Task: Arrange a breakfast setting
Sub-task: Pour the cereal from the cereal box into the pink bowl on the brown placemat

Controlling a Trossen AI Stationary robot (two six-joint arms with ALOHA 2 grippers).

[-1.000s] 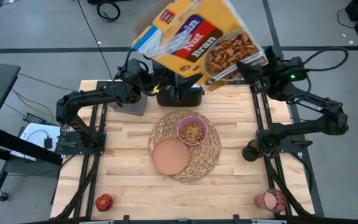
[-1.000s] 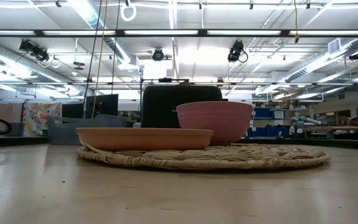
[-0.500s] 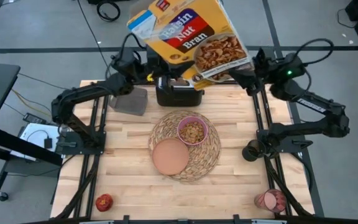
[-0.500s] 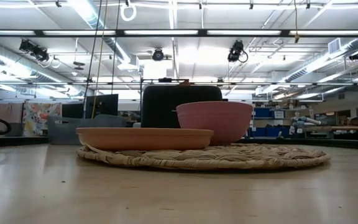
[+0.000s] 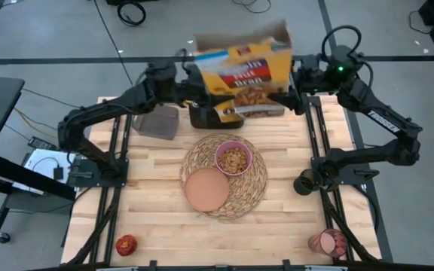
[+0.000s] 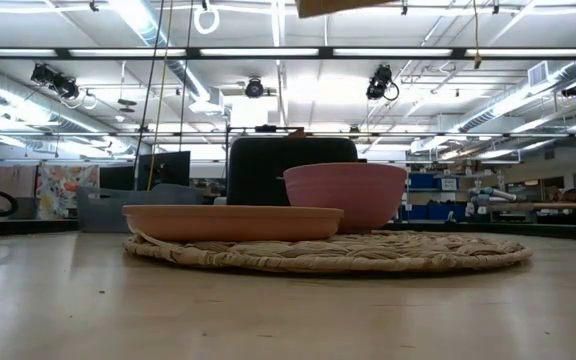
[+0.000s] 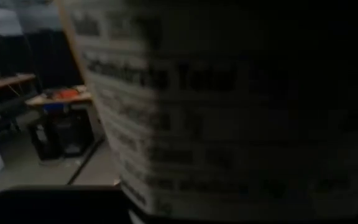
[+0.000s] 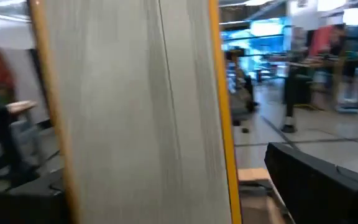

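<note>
Now | left end effector grips cereal box above toaster | bowl holds cereal

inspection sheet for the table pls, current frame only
Surface: wooden table, no spills seen.
Job's things: woven placemat at centre carries pink bowl with cereal and salmon plate, bare; red apple at near-left corner; pinkish cup on its side at near-right corner. Toast, spoon: nothing seen.
Clutter: cereal box held aloft over black toaster.
Grippers: left gripper and right gripper at the box's sides.
Cables: on floor behind table.
Surroundings: open workshop, desks.
</note>
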